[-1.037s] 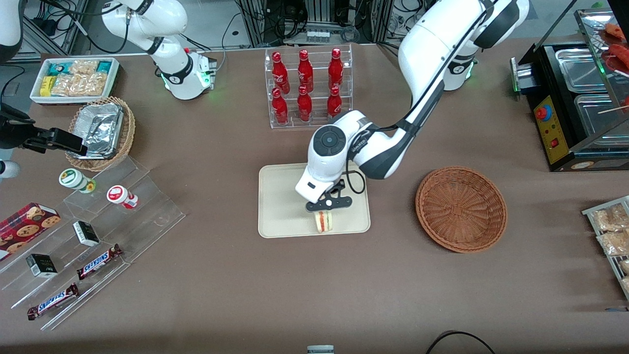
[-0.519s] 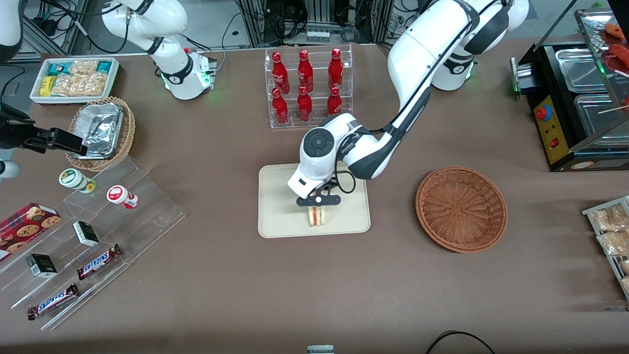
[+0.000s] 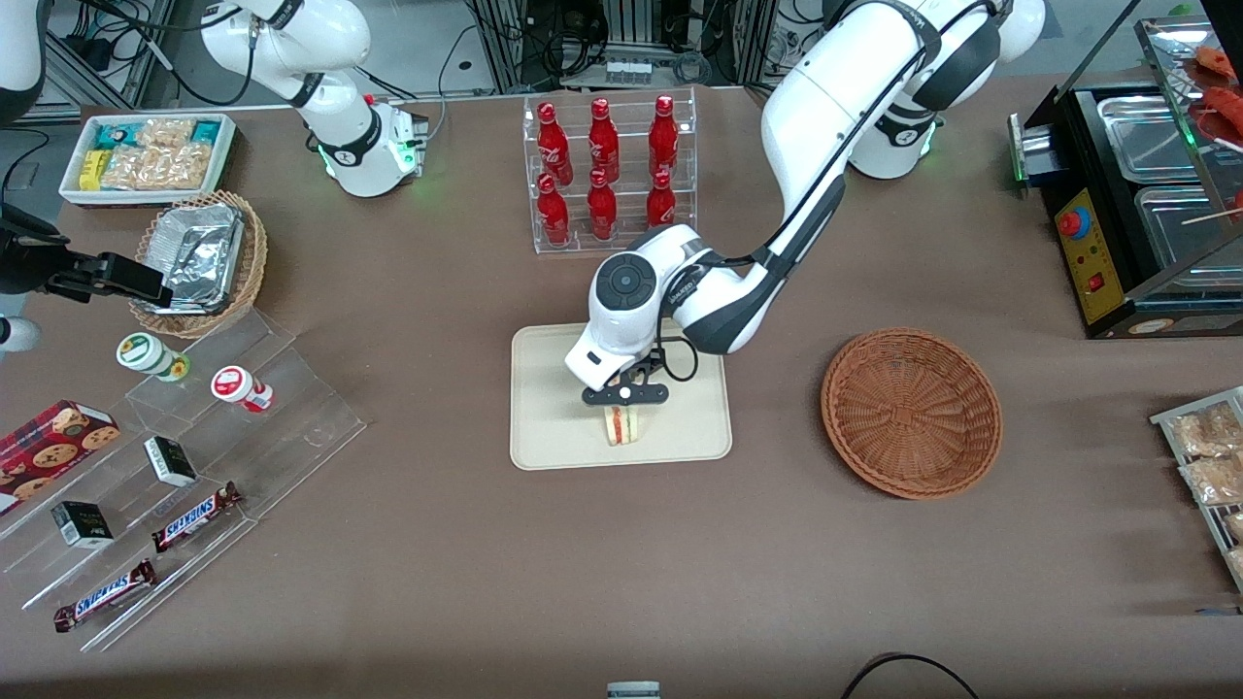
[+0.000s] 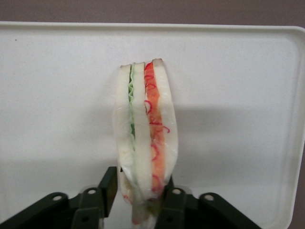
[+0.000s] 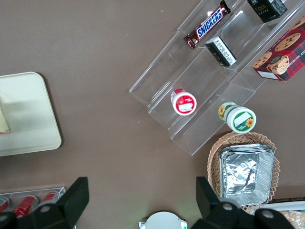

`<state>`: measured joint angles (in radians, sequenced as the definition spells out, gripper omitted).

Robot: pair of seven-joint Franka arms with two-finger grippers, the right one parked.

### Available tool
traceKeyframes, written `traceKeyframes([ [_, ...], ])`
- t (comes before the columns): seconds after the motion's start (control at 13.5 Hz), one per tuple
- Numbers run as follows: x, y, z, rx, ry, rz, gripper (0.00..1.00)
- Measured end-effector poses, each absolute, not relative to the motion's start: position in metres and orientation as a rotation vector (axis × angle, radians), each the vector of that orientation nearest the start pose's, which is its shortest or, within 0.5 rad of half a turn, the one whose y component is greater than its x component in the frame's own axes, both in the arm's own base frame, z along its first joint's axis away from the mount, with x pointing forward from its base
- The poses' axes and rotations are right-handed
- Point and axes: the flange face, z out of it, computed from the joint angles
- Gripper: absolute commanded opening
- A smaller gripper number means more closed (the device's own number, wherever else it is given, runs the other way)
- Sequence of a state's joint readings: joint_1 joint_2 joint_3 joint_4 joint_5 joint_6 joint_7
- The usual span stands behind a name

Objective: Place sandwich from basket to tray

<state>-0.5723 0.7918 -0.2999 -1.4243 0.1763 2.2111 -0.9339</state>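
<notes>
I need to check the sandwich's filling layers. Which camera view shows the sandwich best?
The left wrist view: the sandwich fills it, green and red layers plain, between the gripper's opening fingers on the tray. The front view shows it small under the gripper. The right wrist view catches only an edge.

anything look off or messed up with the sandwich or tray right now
Nothing stands out. The sandwich is intact, layers together, standing on edge on the tray by the gripper, whose fingers are opening to let it go. The tray lies flat and clean; the basket sits upright beside it.
</notes>
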Motion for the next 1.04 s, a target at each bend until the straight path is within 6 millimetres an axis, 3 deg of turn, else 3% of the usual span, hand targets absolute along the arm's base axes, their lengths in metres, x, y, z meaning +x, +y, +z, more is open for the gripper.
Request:
traceKeyframes([
  [0.3,0.507,-0.526,0.244,-3.211,-0.075,0.048,1.00],
  [0.52,0.514,-0.529,0.261,-3.233,-0.104,0.011,1.00],
  [0.81,0.528,-0.519,0.320,-3.238,-0.169,-0.063,1.00],
  [1.04,0.549,-0.479,0.386,-3.198,-0.356,-0.102,1.00],
])
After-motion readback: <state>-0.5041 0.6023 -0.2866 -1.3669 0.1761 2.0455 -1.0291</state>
